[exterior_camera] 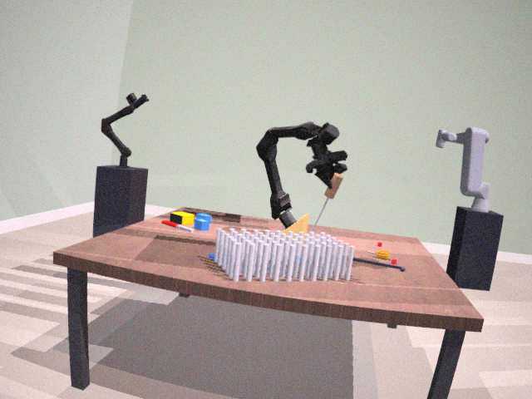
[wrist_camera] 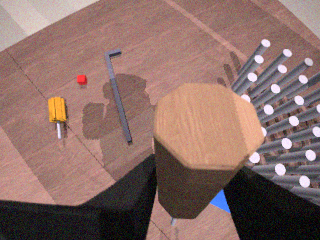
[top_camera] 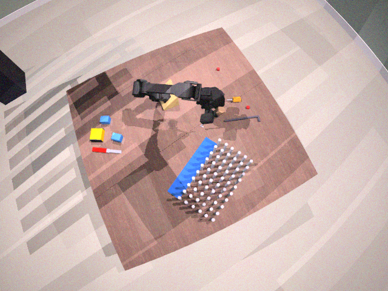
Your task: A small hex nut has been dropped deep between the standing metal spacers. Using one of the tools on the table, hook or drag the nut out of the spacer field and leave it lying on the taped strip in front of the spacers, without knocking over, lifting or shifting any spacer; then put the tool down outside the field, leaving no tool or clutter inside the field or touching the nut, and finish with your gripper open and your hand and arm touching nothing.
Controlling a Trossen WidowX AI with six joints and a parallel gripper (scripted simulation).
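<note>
My gripper (top_camera: pixel 214 114) (exterior_camera: pixel 331 180) (wrist_camera: pixel 188 162) is shut on the wooden handle (top_camera: pixel 220 110) (exterior_camera: pixel 336 185) (wrist_camera: pixel 207 125) of a tool. Its thin shaft (exterior_camera: pixel 320 214) slants down from the handle; whether its tip touches the table cannot be told. The hand is up behind the spacers, outside the field. The pale spacers (top_camera: pixel 222 177) (exterior_camera: pixel 276 262) (wrist_camera: pixel 275 89) stand upright in rows. The blue taped strip (top_camera: pixel 192 169) (wrist_camera: pixel 220 201) runs along one side of them. A dark rod with a bent end (top_camera: pixel 241 119) (exterior_camera: pixel 377 263) (wrist_camera: pixel 118 100) lies on the table. I cannot make out the nut.
A yellow screwdriver (top_camera: pixel 237 99) (exterior_camera: pixel 382 254) (wrist_camera: pixel 57 110) and two red cubes (top_camera: pixel 217 68) (top_camera: pixel 247 107) lie near the dark rod. A yellow wedge (top_camera: pixel 170 102) is by the arm's base. A yellow block (top_camera: pixel 97 134), blue blocks (top_camera: pixel 105 119) and a red-and-white tool (top_camera: pixel 99 150) lie farther off.
</note>
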